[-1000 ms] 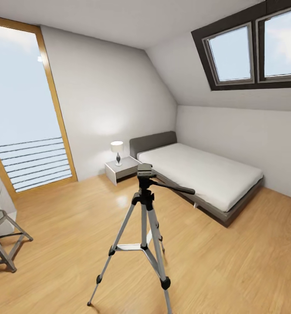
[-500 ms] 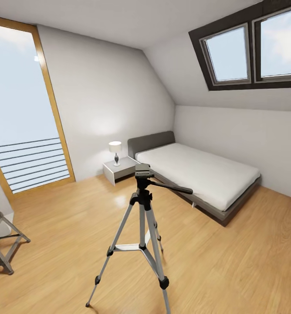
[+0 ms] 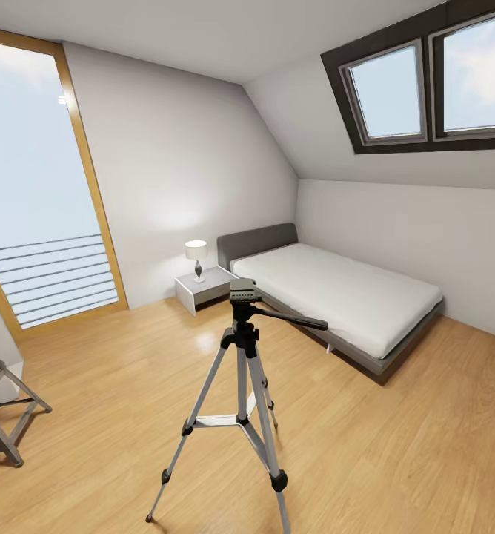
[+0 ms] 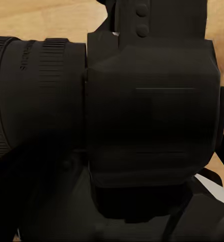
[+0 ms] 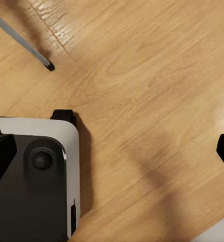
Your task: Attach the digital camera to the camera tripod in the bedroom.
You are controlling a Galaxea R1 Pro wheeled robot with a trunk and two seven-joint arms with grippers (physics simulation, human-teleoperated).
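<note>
The left wrist view has the digital camera (image 4: 147, 106) pressed close against the lens; whether fingers clamp it cannot be told. The camera tripod (image 3: 241, 371) stands on the bedroom floor (image 3: 396, 445) before the bed (image 3: 336, 297).

Bright daylit bedroom (image 3: 203, 148), sharp renders, dim left wrist view

Legible text: none. The digital camera (image 4: 152, 116), seen close in the left wrist view, carries one line of dark lettering on its lens barrel (image 4: 24, 54), set sideways and too blurred to read. No brand, number or sign can be made out on the camera tripod (image 3: 241, 371), walls or furniture in the head view.
</note>
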